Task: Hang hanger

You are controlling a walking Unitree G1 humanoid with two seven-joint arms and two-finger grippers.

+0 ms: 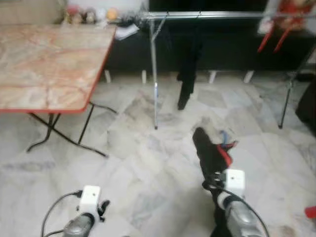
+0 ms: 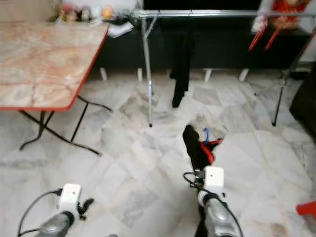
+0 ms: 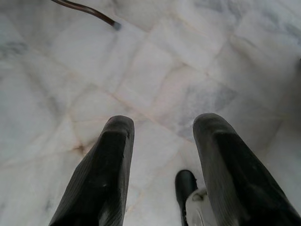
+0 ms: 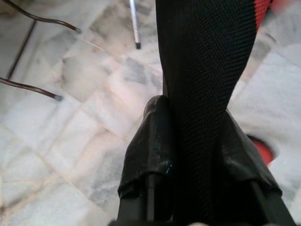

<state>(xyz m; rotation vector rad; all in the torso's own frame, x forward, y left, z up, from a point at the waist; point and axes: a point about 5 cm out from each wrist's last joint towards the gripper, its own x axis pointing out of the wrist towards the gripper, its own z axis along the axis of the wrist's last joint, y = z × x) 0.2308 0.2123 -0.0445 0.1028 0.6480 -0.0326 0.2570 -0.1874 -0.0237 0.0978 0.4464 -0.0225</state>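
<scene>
Marble-pattern desk (image 1: pixel 44 64) with red edge and dark folding legs, on pale marble floor (image 1: pixel 133 163). Small figurines (image 1: pixel 89 15) and white paper (image 1: pixel 126 32) sit on the dark cabinet. Dark cabinet (image 1: pixel 222 49) on white feet stands beyond the desk. Red object (image 1: pixel 310 212) on floor, well apart from the desk.

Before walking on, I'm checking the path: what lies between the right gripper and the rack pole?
Bare marble floor between right gripper and silver metal rack pole, in the eye views.

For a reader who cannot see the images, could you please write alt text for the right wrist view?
The right gripper is shut on a black garment, whose fabric runs up between its two black fingers, with red trim at the edge. Below lies pale marble floor, with thin table legs and a metal rack pole.
</scene>
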